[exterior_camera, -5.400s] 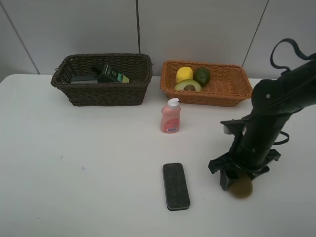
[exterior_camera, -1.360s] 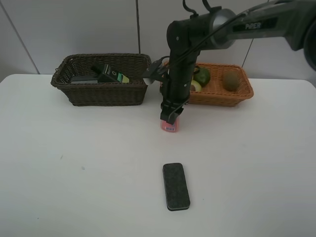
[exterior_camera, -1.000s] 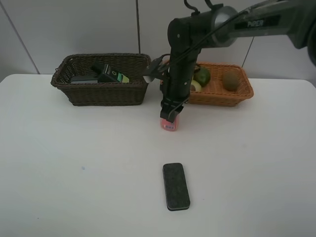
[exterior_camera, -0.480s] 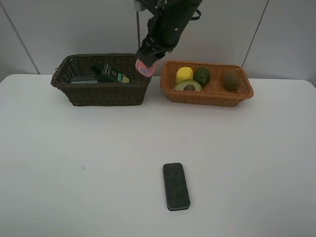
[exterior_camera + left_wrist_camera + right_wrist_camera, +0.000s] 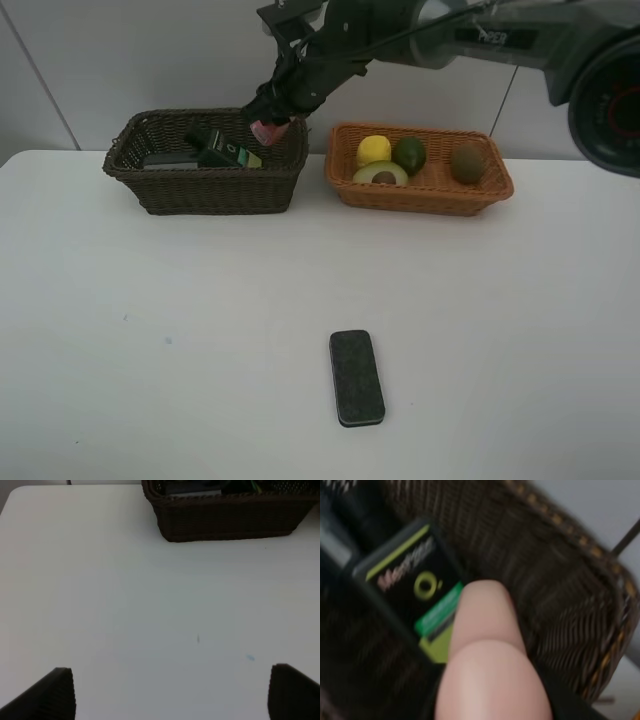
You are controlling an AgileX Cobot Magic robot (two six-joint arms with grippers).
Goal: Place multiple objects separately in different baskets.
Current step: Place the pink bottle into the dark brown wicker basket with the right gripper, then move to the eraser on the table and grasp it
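While my right gripper clamps the pink bottle above the dark basket, the high view shows lemon, avocado, halved avocado and kiwi in the tan basket, the eraser out on the table. My left wrist shows fingertips spread wide over bare table. My right wrist shows the pink bottle over the black bottle.
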